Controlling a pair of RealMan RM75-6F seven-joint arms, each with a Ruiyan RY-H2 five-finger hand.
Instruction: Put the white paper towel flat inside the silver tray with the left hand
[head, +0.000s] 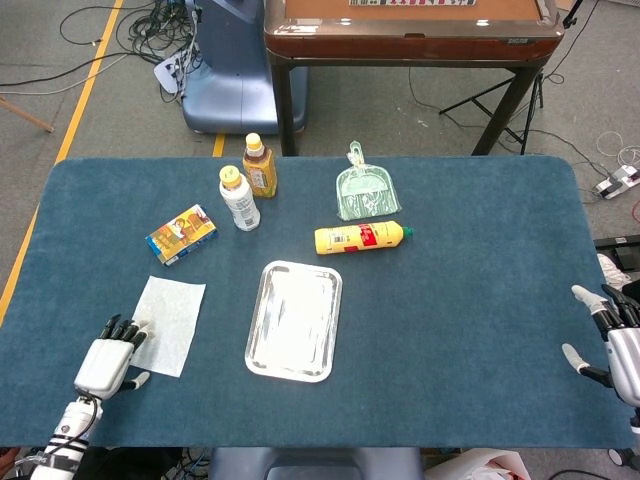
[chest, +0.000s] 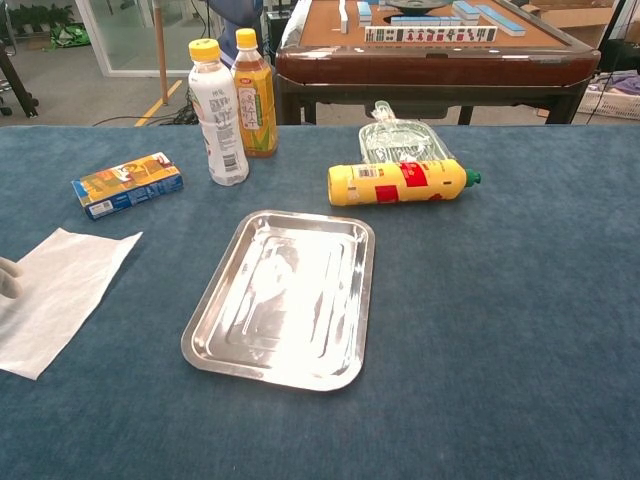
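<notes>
The white paper towel (head: 166, 311) (chest: 55, 290) lies flat on the blue table, left of the silver tray (head: 294, 320) (chest: 282, 298). My left hand (head: 109, 358) hovers at the towel's near-left corner, fingers apart and reaching over its edge; whether they touch it I cannot tell. In the chest view only a fingertip (chest: 8, 276) shows at the left border. My right hand (head: 615, 338) stays open at the table's right edge, holding nothing.
A white bottle (head: 238, 198), an amber drink bottle (head: 260, 166) and a small snack box (head: 181, 234) stand behind the towel. A yellow bottle (head: 360, 237) lies on its side behind the tray, next to a green dustpan (head: 365, 190).
</notes>
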